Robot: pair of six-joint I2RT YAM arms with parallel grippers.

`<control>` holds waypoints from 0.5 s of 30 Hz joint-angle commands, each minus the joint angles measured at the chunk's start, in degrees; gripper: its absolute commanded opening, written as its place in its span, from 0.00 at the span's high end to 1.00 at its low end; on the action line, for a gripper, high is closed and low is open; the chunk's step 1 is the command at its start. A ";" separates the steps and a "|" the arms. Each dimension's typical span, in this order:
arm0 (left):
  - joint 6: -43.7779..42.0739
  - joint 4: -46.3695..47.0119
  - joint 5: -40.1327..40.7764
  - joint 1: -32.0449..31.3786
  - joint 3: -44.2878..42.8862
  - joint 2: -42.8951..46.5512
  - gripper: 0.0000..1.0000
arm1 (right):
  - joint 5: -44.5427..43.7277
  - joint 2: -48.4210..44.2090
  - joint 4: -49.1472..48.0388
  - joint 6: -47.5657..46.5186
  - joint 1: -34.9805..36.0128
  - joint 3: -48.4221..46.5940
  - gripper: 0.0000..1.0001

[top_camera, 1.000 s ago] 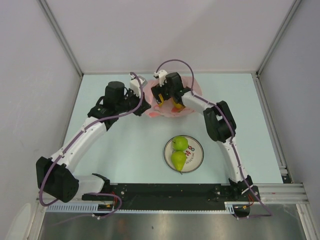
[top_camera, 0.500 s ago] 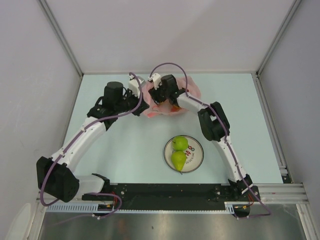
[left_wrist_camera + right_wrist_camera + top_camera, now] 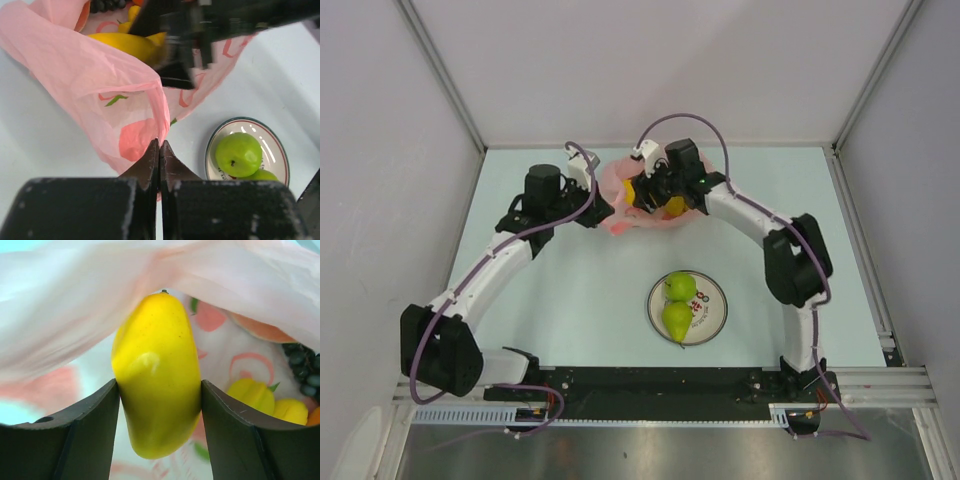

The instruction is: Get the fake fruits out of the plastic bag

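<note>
The pink plastic bag [image 3: 620, 215] lies at the back middle of the table, its mouth held open. My left gripper [image 3: 604, 208] is shut on the bag's edge [image 3: 161, 131], with the fingers [image 3: 150, 160] pressed together. My right gripper [image 3: 642, 193] is inside the bag's mouth, shut on a yellow mango [image 3: 157, 375] that is clamped between both fingers [image 3: 95, 430]; the mango also shows from above [image 3: 629, 190] and in the left wrist view [image 3: 131, 43]. Deeper in the bag lie dark grapes [image 3: 303, 371] and more yellow fruits [image 3: 257, 394]. A green apple [image 3: 680, 286] and green pear [image 3: 677, 319] sit on the plate.
The round white plate [image 3: 716, 293] with red lettering stands at the near middle of the table, also in the left wrist view [image 3: 276, 145]. Grey walls close the table at the back and sides.
My right gripper went deeper into the bag, then drew back to the right and up with the yellow mango in it. My left gripper shifted slightly left, still holding the bag's edge.
</note>
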State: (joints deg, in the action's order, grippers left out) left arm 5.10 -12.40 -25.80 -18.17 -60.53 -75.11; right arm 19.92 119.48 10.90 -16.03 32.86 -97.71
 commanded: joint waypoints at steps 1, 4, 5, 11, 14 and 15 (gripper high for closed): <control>3.68 4.32 -2.50 0.33 0.24 -0.65 1.00 | 8.10 -11.10 3.59 -0.58 0.01 7.43 0.56; 4.30 5.11 -2.76 0.24 0.15 -1.09 1.00 | 9.43 -16.55 6.41 -1.98 -0.17 11.75 0.64; 4.47 5.20 -2.85 0.24 0.15 -1.26 1.00 | 10.22 -17.78 7.11 -2.51 -0.60 12.54 0.78; 5.27 5.64 -3.38 0.24 -0.02 -2.14 1.00 | 14.00 -29.98 14.57 -6.64 -2.88 17.89 1.00; 5.71 5.81 -3.64 0.25 -0.37 -2.84 1.00 | 14.00 -34.30 19.14 -9.01 -4.12 21.15 1.00; 5.79 5.99 -3.64 0.24 -0.64 -3.02 1.00 | 13.57 -37.01 20.21 -9.36 -4.99 23.59 1.00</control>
State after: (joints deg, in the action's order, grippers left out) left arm 9.32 -8.82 -27.77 -18.17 -60.42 -77.45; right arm 31.73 91.09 24.47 -21.63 29.93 -78.11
